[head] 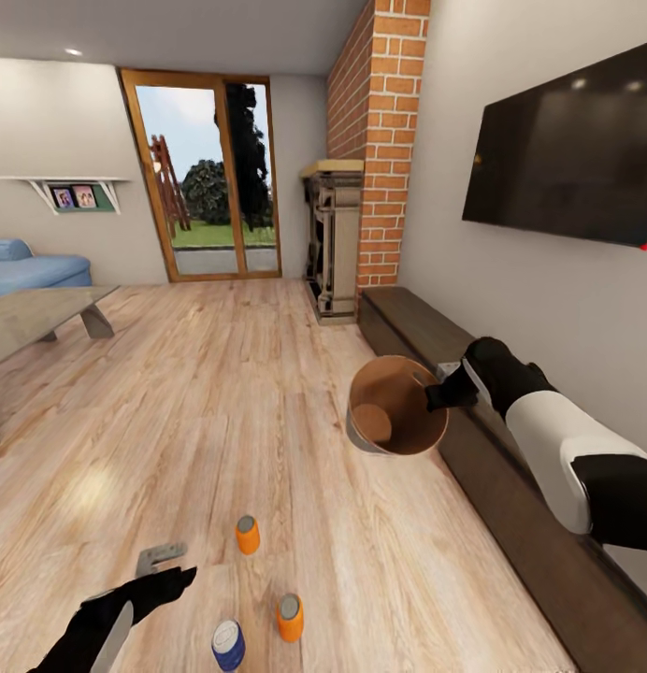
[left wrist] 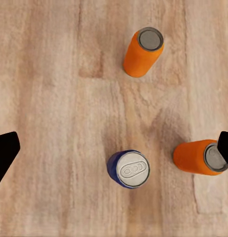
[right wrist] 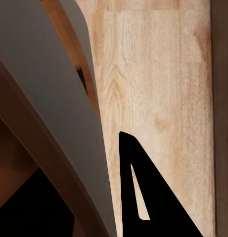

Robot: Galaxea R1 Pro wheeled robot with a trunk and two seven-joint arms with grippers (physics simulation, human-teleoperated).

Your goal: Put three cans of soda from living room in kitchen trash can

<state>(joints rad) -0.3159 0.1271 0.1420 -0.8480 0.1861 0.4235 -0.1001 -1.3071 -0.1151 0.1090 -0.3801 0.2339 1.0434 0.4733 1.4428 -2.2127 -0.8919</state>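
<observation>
Plank floor [head: 267, 402] of light wood, grain running lengthwise, glossy in patches. Three smooth cylindrical soda cans standing upright on it, apart from one another: far orange can [head: 248, 535], near orange can [head: 290, 618] and dark blue can [head: 228, 645], each with a grey metal top; pull-tab outline seen on the blue can's lid from the left wrist view, no legible brand or writing on any can. Left gripper [head: 165, 570] hovering above the cans, black fingers [left wrist: 5, 153] spread wide, nothing between them. Trash can [head: 396, 406], round and slightly tapered, pale grey outside, brown and tan inside, lifted off the floor and tilted with its mouth toward the camera, beside the long dark low cabinet [head: 510, 486]. Right gripper [head: 445, 391] pinching the trash can's rim, one finger [right wrist: 143, 197] outside the wall. Beyond: red brick column [head: 380, 140], flat black wall screen [head: 571, 150], blue sofa [head: 29, 266], grey-brown tabletop [head: 38, 313].
</observation>
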